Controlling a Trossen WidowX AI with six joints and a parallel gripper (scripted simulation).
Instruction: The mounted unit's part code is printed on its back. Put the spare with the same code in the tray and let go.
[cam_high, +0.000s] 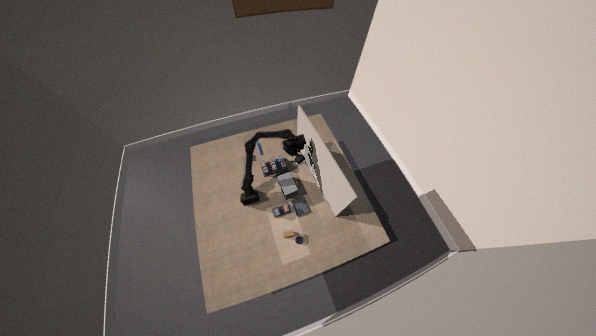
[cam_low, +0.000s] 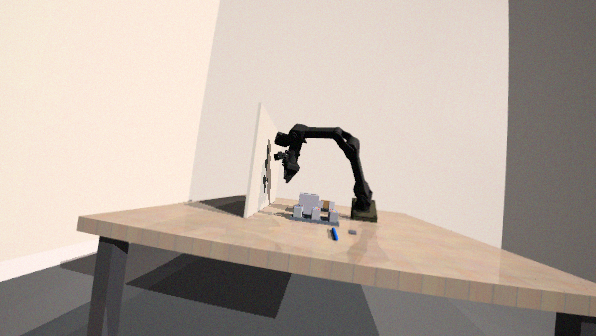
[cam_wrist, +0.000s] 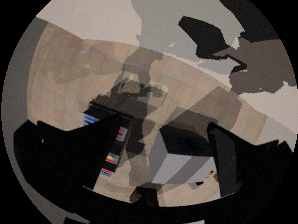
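Note:
My gripper (cam_high: 299, 158) (cam_low: 290, 175) (cam_wrist: 166, 123) is open and empty. It hangs tilted downward, high above the table, close to the upright white panel (cam_high: 327, 167) (cam_low: 259, 160). The grey mounted unit (cam_high: 287, 185) (cam_low: 310, 200) stands below it on the table. A row of spares (cam_high: 274, 165) (cam_low: 315, 214) with coloured labels lies beside the unit; it also shows in the wrist view (cam_wrist: 113, 143). More spares (cam_high: 281, 210) lie next to the dark tray (cam_high: 301, 206). The codes are too small to read.
A blue pen (cam_high: 260, 148) (cam_low: 334, 233) and a small grey piece (cam_low: 352, 232) lie on the wooden table (cam_high: 235, 270) (cam_low: 425, 260). An orange block (cam_high: 288, 233) and a dark round thing (cam_high: 299, 240) lie farther from the arm base (cam_high: 249, 198) (cam_low: 363, 210).

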